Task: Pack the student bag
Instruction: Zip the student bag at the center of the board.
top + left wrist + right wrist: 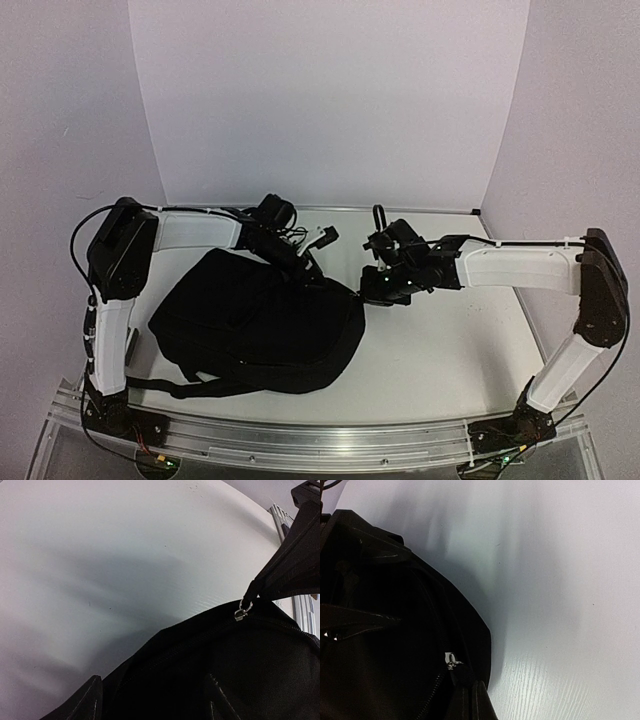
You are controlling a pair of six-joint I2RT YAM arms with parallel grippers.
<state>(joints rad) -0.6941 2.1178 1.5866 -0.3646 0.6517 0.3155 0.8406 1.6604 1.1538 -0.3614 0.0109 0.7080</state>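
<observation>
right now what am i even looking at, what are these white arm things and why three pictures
Those are two robot arms bolted at the near edge of a white table. The wide picture comes from a fixed camera above and behind them. The other two come from small cameras on each arm's wrist, so they look close and odd.

On the table lies a black backpack, the student bag to be packed. The left gripper sits at its far edge with jaws open, holding nothing. The right gripper is shut at the bag's right edge; its wrist view shows a silver zipper slider on a black pull tab, which it seems to be pinching. The left wrist view shows a zipper slider too.
</observation>
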